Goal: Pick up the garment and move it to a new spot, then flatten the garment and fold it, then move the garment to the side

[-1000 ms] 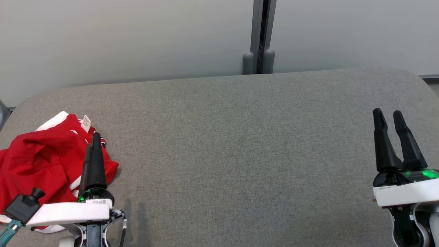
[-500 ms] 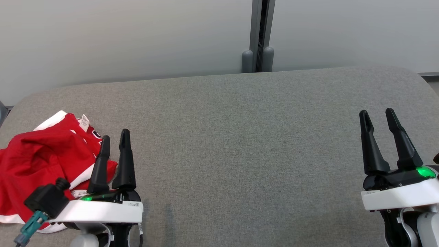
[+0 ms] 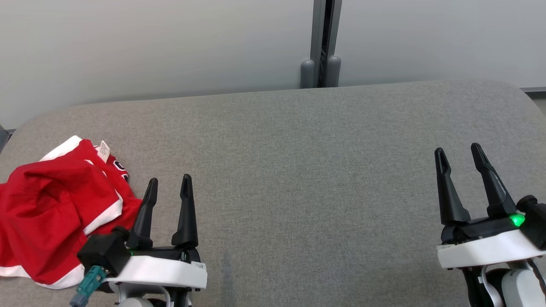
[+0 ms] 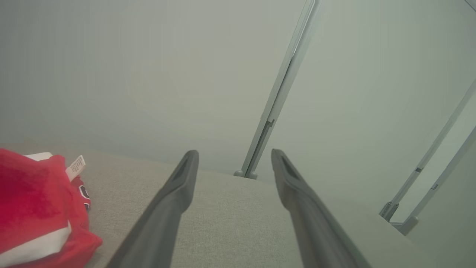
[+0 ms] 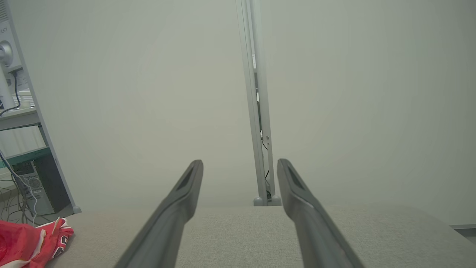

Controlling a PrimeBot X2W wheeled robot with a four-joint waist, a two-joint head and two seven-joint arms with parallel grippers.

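Note:
The garment, a red jersey with white trim and a small white tag, lies crumpled at the left end of the grey table. It also shows at the left of the left wrist view as the garment and low left in the right wrist view as the garment. My left gripper hovers open just right of the garment, nothing between its fingers. Over the table's right side my right gripper stands open and empty. Both show spread fingers in their wrist views: left gripper, right gripper.
A pale partition wall with a grey post runs behind the table's far edge. A desk with a computer tower and cables stands beyond the table's left end. Bare grey table surface stretches between the two grippers.
My left gripper has drawn back off the garment and moved right, now beside it with fingers spread. My right gripper shifted slightly left and down the view. The garment stays put.

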